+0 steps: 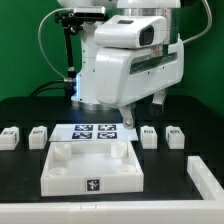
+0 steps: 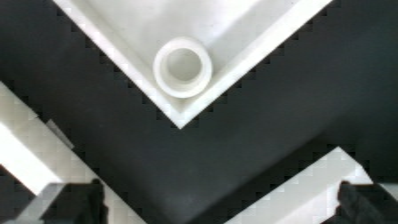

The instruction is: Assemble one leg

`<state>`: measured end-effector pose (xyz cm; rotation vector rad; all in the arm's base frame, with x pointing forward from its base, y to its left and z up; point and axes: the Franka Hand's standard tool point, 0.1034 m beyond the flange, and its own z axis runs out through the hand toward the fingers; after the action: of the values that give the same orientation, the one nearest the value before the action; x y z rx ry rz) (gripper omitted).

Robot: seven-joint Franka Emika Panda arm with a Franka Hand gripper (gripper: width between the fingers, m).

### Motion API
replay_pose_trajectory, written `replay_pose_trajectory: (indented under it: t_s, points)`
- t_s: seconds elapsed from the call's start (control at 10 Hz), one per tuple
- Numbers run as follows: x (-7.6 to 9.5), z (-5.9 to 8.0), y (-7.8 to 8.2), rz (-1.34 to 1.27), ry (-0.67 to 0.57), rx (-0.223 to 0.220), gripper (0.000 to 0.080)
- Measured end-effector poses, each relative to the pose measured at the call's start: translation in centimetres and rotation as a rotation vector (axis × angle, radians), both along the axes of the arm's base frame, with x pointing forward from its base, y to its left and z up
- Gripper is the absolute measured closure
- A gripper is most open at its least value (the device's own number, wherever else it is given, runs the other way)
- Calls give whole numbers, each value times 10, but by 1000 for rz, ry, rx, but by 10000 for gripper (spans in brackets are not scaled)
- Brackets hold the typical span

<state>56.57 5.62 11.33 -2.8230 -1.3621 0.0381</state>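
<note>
Four small white legs with tags stand in a row on the black table: two at the exterior view's left [image 1: 10, 137] [image 1: 38, 135] and two at its right [image 1: 149, 135] [image 1: 174, 134]. The large white tray-like part [image 1: 92, 167] lies in front of them. My gripper [image 1: 141, 113] hangs above the table off the tray's front right corner, near the white bars. In the wrist view the gripper [image 2: 217, 205] is open and empty, with dark fingertips [image 2: 71, 205] at both sides. A tray corner with a round hole [image 2: 183, 65] lies ahead of it. No leg shows in the wrist view.
The marker board [image 1: 95, 131] lies flat behind the tray, between the two pairs of legs. A white bar [image 1: 206, 180] lies at the front of the exterior view's right. White bands [image 2: 299, 178] cross the black table in the wrist view.
</note>
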Motion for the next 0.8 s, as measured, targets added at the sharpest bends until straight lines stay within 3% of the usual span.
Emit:
replay_pose_trajectory:
  t_s: [0.8]
  points:
    - [-2, -2, -1, 62, -6, 2, 150]
